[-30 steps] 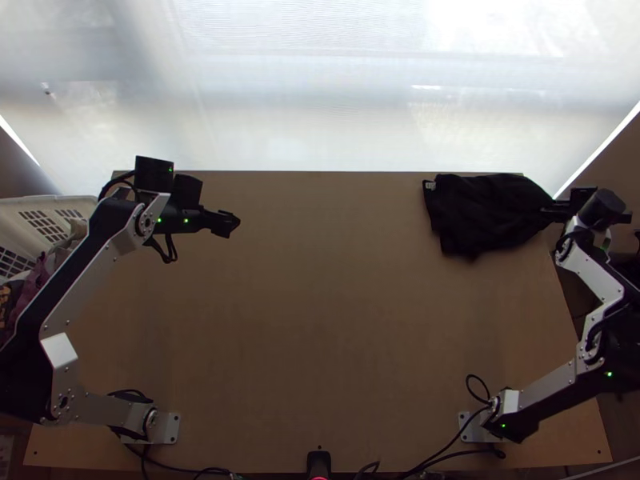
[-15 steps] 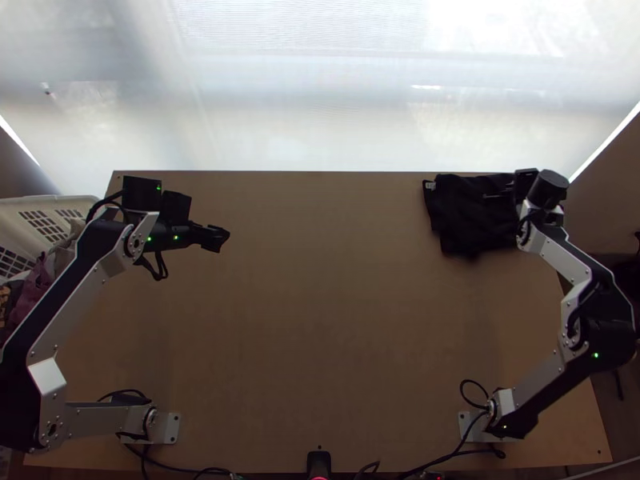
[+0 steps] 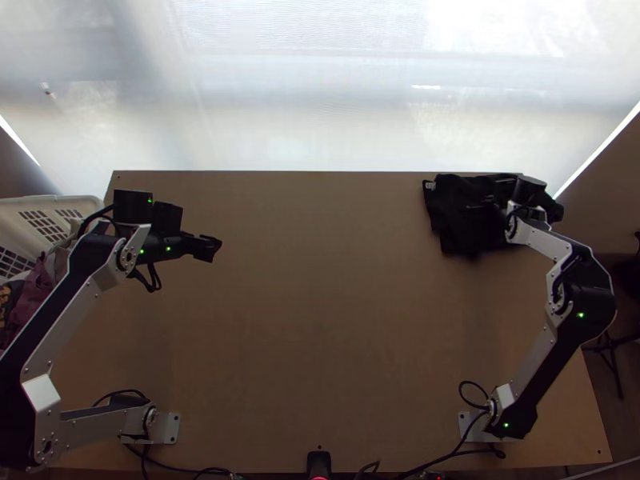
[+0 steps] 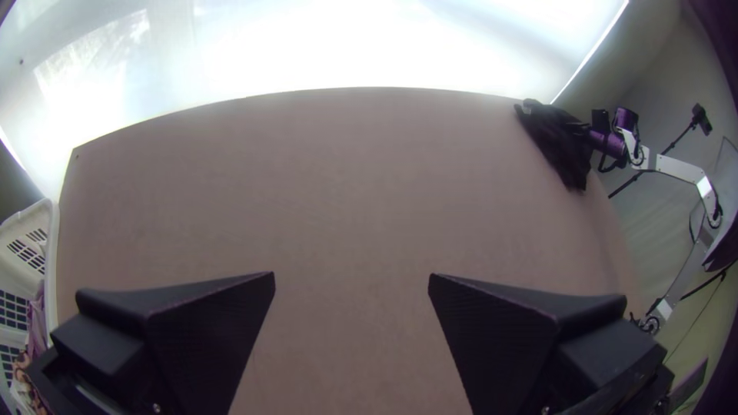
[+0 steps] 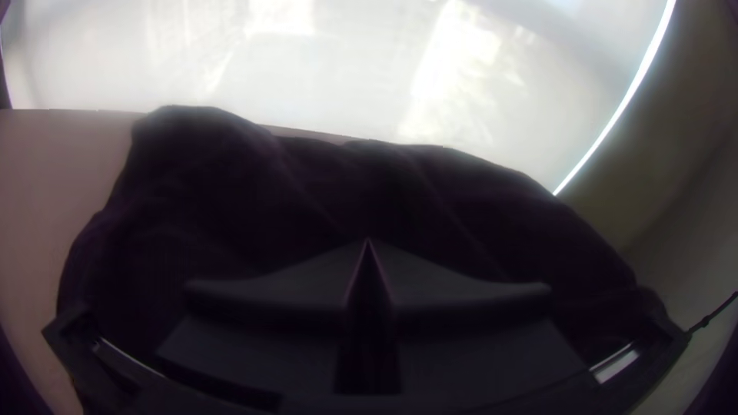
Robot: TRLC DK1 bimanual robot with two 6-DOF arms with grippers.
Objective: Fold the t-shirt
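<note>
T-shirt (image 3: 452,232), black: one, bunched, on the desk (image 3: 320,320), upper right of the top view. Left gripper (image 3: 213,248): left side of frame; jaws wide apart, nothing between. Right gripper (image 3: 478,207): upper right, at the T-shirt; jaws together, tips meeting; whether cloth is pinched, cannot tell. Basket (image 3: 44,200), white: left edge.

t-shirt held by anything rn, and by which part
Can't tell: the right pincer is shut over the dark t-shirt, but whether cloth is pinched is unclear. The left pincer is open and holds nothing.
</note>
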